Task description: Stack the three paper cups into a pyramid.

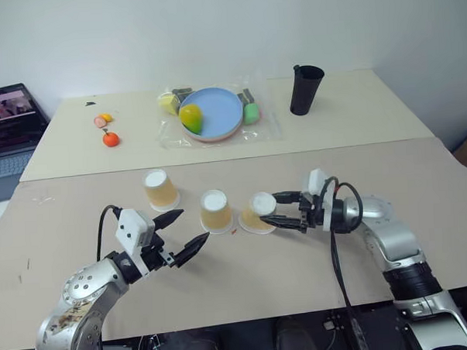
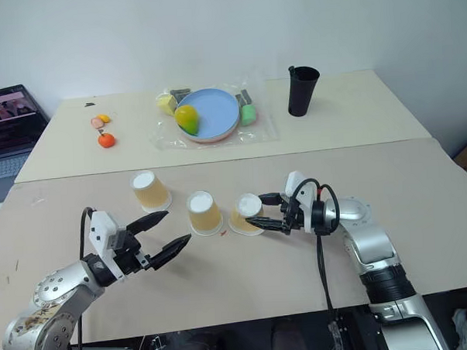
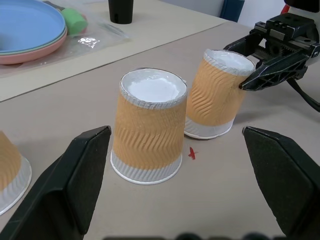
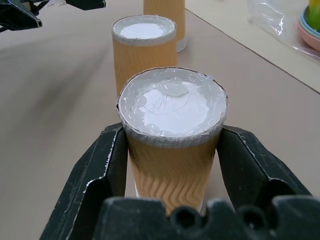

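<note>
My left end effector (image 1: 183,231) hangs with its fingers spread wide and nothing between them, low over the counter (image 1: 420,182). Just beyond its far finger stands the first cup (image 1: 161,189), upside down, white base up. Straight ahead of its tips is the middle cup (image 1: 216,211), also inverted, close but not touched. Next along, the third cup (image 1: 258,213) leans a little, and my right end effector (image 1: 277,211) is clamped on it, one finger on each side just under the white base.

These look like thin, ribbed paper: very light, easy to dent, easy to tip. The corrugated wall should give some bite, so slipping worries me less than crushing. I judge the upper wall near the stiff base the best place to hold, since the glued base resists the squeeze; the open rim below would fold. Two cups want to sit touching as the bottom row, the third goes on top
</note>
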`<state>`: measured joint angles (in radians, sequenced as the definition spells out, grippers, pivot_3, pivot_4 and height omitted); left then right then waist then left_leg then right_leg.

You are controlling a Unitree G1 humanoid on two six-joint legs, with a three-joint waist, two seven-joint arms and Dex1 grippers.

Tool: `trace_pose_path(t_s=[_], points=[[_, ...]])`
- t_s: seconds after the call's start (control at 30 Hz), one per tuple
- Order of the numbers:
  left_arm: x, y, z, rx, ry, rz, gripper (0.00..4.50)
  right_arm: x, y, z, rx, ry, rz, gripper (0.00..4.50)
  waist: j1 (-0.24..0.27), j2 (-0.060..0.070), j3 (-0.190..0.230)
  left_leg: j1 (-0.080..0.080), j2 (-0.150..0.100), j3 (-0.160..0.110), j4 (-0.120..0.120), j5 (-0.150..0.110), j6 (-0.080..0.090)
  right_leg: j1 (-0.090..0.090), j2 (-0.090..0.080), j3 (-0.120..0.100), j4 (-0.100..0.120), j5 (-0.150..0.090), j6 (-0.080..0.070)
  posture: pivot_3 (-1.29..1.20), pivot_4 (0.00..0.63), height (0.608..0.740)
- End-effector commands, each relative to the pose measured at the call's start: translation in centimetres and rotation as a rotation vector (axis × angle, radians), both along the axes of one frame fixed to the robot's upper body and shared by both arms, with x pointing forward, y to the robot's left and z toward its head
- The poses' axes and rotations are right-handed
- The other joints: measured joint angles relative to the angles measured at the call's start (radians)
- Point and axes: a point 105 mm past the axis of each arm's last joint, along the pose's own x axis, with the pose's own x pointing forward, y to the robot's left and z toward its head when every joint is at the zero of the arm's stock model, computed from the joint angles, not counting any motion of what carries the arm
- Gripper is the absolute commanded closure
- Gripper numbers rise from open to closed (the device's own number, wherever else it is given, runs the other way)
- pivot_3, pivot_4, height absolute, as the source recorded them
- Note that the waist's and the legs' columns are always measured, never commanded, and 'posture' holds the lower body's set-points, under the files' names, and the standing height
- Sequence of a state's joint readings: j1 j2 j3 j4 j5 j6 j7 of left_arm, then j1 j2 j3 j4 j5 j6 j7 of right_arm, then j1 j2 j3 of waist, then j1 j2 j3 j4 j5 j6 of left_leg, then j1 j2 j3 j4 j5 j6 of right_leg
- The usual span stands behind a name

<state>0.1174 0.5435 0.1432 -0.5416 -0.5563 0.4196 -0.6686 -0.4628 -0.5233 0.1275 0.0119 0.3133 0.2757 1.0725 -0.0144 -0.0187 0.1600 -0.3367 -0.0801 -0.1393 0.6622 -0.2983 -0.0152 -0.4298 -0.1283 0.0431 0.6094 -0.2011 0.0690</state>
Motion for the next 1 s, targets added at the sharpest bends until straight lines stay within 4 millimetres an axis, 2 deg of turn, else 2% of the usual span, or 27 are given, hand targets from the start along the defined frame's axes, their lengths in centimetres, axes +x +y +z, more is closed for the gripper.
trace_pose_path(t_s=[0.03,0.3,0.63,0.7,0.73,0.8,0.83,1.0], points=[[-0.6,0.7,0.9,0.011,-0.032,0.015,0.00,0.0,0.6,1.4,0.009,-0.053,0.030,2.04,-0.001,0.000,0.000,0.000,0.000,0.000,0.000,0.000,0.000,0.000,0.000,0.000,0.000,0.000,0.000,0.00,0.150,0.740],[-1.0,1.3,0.8,0.024,-0.029,0.033,0.00,0.3,1.2,1.0,-0.002,-0.049,0.053,2.04,0.000,0.000,0.000,0.000,0.000,0.000,0.000,0.000,0.000,0.000,0.000,0.000,0.000,0.000,0.000,0.00,0.150,0.740],[-1.2,1.0,0.9,0.012,-0.037,0.046,0.00,1.2,1.3,0.5,-0.014,-0.061,0.051,2.04,-0.003,0.000,0.000,0.000,0.000,0.000,0.000,0.000,0.000,0.000,0.000,0.000,0.000,0.000,0.000,0.00,0.150,0.740],[-1.1,1.0,0.8,0.010,-0.039,0.049,0.00,1.3,1.3,0.4,-0.010,-0.067,0.052,1.10,-0.003,0.000,0.000,0.000,0.000,0.000,0.000,0.000,0.000,0.000,0.000,0.000,0.000,0.000,0.000,0.00,0.150,0.740],[-1.1,0.9,0.9,0.009,-0.039,0.050,0.00,1.6,1.3,0.3,-0.006,-0.072,0.043,0.94,-0.002,0.000,0.000,0.000,0.000,0.000,0.000,0.000,0.000,0.000,0.000,0.000,0.000,0.000,0.000,0.00,0.150,0.740],[-1.1,0.9,0.9,0.005,-0.042,0.053,0.00,2.3,1.3,0.2,-0.008,-0.073,0.009,0.16,-0.003,0.000,0.000,0.000,0.000,0.000,0.000,0.000,0.000,0.000,0.000,0.000,0.000,0.000,0.000,0.00,0.150,0.740],[-1.1,0.9,0.9,0.004,-0.042,0.054,0.00,2.5,1.3,0.2,-0.008,-0.071,-0.001,0.02,-0.003,0.000,0.000,0.000,0.000,0.000,0.000,0.000,0.000,0.000,0.000,0.000,0.000,0.000,0.000,0.00,0.150,0.740],[-1.0,0.7,0.8,-0.005,-0.042,0.054,0.00,2.4,1.3,0.8,0.040,0.000,0.014,0.02,-0.003,0.000,0.000,0.000,0.000,0.000,0.000,0.000,0.000,-0.001,0.000,0.000,0.000,0.000,0.000,0.00,0.150,0.740]])
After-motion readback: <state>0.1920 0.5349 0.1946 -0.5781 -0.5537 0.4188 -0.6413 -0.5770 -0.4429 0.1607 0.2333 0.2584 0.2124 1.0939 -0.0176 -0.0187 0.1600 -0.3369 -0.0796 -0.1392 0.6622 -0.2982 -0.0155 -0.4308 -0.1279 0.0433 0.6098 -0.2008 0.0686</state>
